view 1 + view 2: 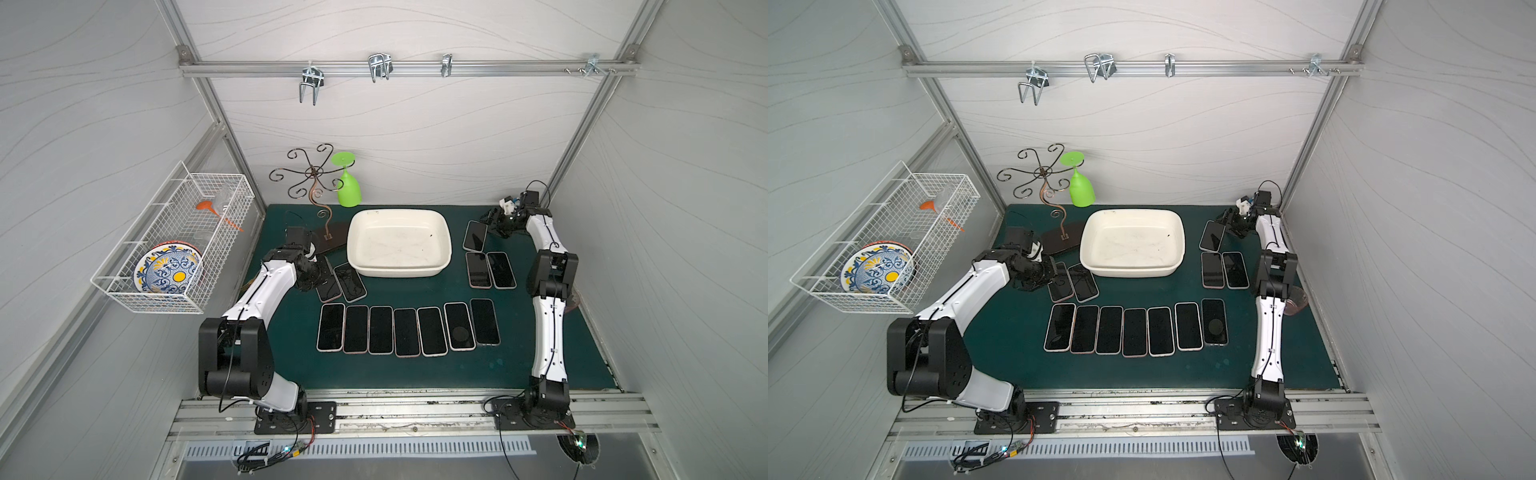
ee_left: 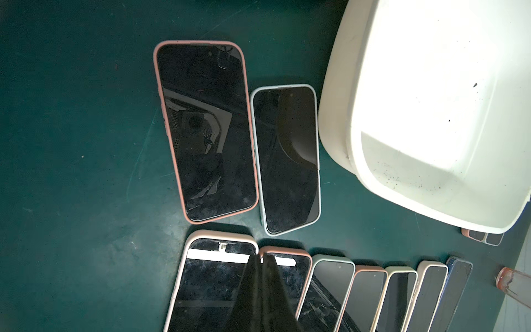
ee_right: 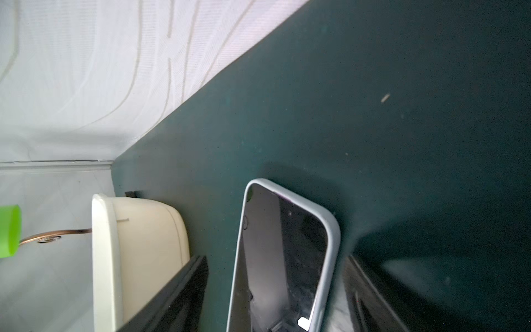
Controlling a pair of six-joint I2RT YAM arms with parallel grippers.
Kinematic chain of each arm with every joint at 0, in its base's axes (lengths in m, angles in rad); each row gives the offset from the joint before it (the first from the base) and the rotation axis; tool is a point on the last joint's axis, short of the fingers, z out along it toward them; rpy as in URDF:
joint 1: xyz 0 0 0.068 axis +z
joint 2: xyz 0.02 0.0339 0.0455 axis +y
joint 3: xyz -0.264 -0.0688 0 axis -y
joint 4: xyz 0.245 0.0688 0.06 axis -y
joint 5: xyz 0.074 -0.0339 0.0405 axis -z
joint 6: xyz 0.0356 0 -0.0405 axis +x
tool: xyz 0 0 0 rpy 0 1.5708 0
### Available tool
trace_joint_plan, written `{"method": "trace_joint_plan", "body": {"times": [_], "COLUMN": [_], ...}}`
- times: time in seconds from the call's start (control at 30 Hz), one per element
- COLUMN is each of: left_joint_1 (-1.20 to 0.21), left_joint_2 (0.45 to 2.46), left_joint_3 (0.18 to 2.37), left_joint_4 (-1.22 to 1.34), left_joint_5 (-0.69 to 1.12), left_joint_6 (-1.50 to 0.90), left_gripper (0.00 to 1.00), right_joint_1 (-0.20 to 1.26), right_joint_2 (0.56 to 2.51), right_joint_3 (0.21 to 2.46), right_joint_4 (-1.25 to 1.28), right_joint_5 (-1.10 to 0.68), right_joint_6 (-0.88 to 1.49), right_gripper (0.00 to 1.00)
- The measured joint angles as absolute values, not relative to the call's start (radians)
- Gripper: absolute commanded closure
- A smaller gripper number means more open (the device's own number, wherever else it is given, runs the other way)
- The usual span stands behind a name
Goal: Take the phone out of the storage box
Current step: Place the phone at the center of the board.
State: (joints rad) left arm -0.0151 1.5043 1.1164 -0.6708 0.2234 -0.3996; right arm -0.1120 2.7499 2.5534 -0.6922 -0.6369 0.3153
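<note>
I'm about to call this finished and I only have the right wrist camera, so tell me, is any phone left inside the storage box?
Observer: No. The storage box is empty in both top views.
Operator: How many phones are outside it?
Observer: Twelve: a front row of seven phones, a pair of phones by the left gripper, and three phones on the box's other side.
Operator: Is the left gripper carrying one?
Observer: No, it is shut on nothing.
</note>
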Motion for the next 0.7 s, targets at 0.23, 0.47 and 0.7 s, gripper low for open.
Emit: {"method": "trace_joint_plan", "body": {"times": [0.23,0.47,0.7], "left_joint_1": [-0.015,-0.015,-0.015], "left_joint_2": [1.498,1.456,1.442], "left_joint_3": [1.114,1.067,1.049], "left_joint_4": [-0.663,-0.651,-0.638], "left_joint_5": [0.224,0.213,0.197], "left_joint_6": [-0.403,-0.423,-0.429], "left_gripper": [1.00,1.00,1.00], "right_joint_1": [-0.111,-0.098,-0.083], "right_joint_2": [2.699,2.556,2.537], "right_joint_3": [2.459,2.247,2.254], "right_joint_4": [-0.647,-0.644,-0.670], "right_joint_5": [-0.625,-0.492,-0.373], "right_joint_6": [0.317,0.340,0.338], "right_gripper": [0.19,0.27,0.77]}}
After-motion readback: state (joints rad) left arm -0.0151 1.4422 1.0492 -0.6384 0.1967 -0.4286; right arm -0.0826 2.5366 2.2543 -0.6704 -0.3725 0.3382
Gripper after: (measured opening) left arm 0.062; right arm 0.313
